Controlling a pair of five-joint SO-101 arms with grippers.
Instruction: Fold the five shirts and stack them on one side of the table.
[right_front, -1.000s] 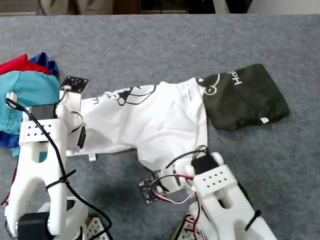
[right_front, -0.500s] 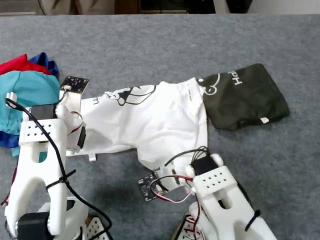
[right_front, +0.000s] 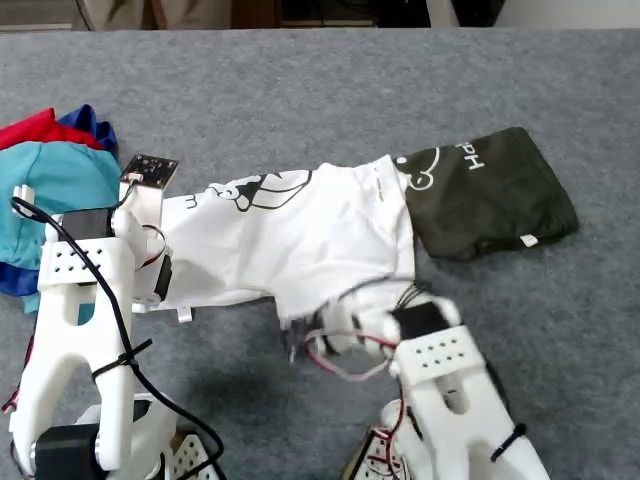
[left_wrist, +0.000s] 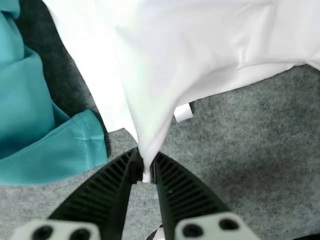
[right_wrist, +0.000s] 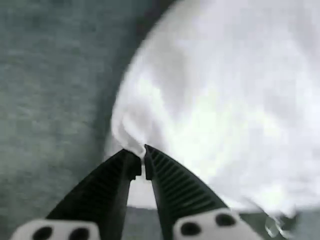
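**White shirt pinched at two edges**

The white shirt lies spread on the grey surface. Its long axis runs crosswise from the left arm to the folded dark shirt, which it touches. It is rumpled, with a black print near its far edge. The left gripper is closed on one corner, beside a teal shirt. The right gripper is clamped on the bunched near edge.

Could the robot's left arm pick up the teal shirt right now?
Probably not yet. The left gripper is shut on an edge of the white shirt. The teal shirt lies right beside it, so after letting go the way looks free.
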